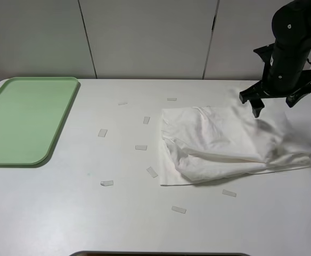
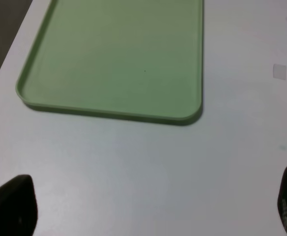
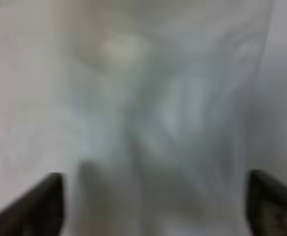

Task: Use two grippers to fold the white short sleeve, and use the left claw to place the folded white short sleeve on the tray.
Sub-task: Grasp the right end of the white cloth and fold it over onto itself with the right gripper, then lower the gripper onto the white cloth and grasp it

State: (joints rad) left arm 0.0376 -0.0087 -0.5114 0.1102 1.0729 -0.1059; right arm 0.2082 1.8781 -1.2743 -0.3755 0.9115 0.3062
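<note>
Exterior high view shows the white short sleeve (image 1: 219, 144) rumpled on the desk (image 1: 91, 213), well apart from the tray (image 1: 27, 117), right fingers (image 1: 255, 106) spread above its far edge (left fingers (image 2: 13, 206) apart too), so folding looks unfinished; next, regrip an edge.

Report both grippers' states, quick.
Left gripper: open, empty.
Right gripper: open above the white short sleeve, gripping nothing.
</note>
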